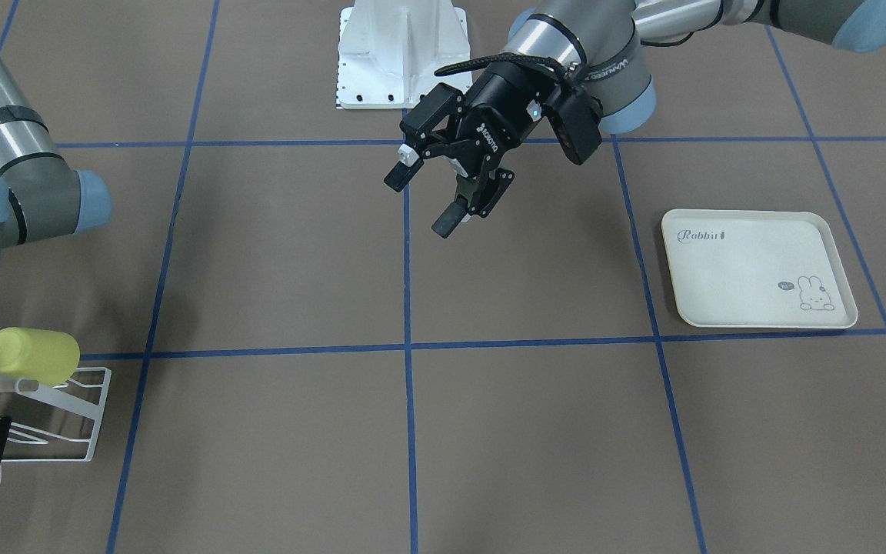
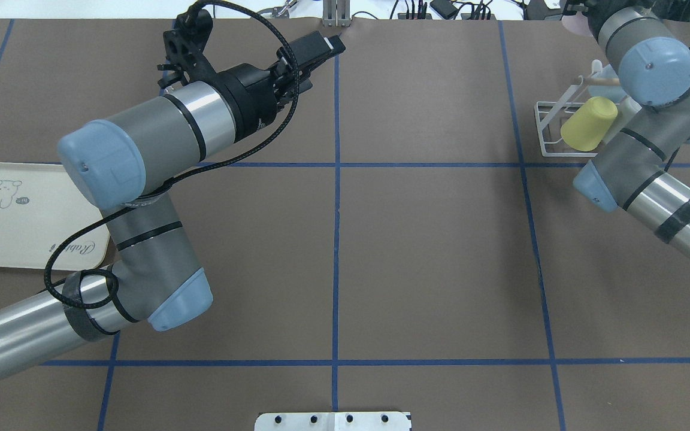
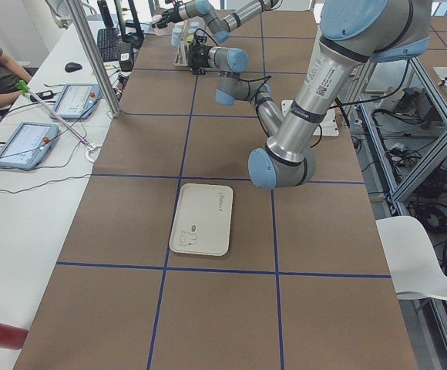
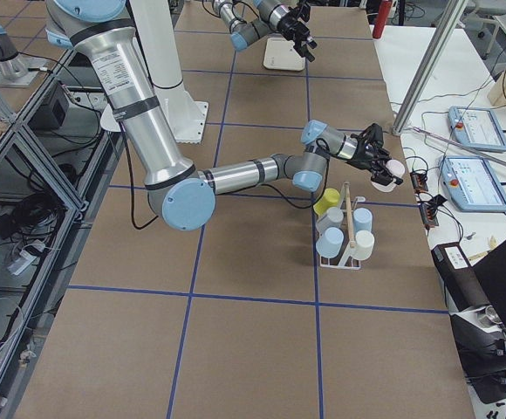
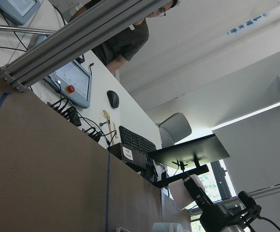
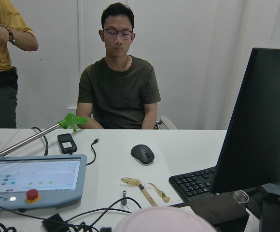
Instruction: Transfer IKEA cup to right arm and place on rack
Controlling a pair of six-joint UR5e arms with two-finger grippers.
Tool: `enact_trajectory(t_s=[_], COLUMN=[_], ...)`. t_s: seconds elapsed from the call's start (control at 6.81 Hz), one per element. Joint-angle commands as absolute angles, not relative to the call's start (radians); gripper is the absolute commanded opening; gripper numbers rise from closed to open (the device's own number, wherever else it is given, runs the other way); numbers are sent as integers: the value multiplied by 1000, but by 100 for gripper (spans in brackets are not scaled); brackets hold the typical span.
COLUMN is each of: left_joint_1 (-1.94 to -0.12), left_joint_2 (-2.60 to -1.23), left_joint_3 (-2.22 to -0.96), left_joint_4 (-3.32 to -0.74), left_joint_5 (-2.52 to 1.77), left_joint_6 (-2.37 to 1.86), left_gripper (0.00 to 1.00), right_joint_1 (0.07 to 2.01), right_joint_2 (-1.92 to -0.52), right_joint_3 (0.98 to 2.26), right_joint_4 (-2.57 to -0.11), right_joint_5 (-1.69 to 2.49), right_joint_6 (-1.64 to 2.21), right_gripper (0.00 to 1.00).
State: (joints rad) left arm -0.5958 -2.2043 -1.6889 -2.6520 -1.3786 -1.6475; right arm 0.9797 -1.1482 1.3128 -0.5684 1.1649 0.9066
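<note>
Right gripper [image 4: 380, 166] is closed on the pale pink plastic IKEA cup [image 4: 393, 171] and holds it in the air just beside the white wire-frame rack with a wooden dowel [image 1: 101, 415], on the operators' side. From the cup, the rack lies down and back toward the robot, though I cannot make out the cup's long axis. A yellow plastic cup [image 1: 31, 355] sits on the rack, while the left gripper [image 1: 421, 200], fingers spread and empty, hangs mid-table, well apart, so placing looks like the right arm's job.

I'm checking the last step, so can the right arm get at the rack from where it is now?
Probably yes. The right pincer, holding a pink cup, hangs raised beside the rack, toward the operators' side, with nothing between them. A yellow cup already sits on the rack.
</note>
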Motion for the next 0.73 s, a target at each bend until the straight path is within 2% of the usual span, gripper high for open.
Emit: enact_trajectory(t_s=[0.0,0.59], left_joint_1=[-595,-591], left_joint_2=[-2203,-2201], left_joint_3=[-1689,-1689], left_joint_4=[-2652,-2652], left_joint_5=[-1379,-1379], left_joint_6=[-1647,-1647], left_gripper=[100,100], right_joint_1=[980,954], right_joint_2=[-1212,-1253], right_joint_3=[1360,1394], right_joint_4=[-566,-568], right_joint_5=[1166,1166], right_joint_6=[885,894], right_gripper=[0,0])
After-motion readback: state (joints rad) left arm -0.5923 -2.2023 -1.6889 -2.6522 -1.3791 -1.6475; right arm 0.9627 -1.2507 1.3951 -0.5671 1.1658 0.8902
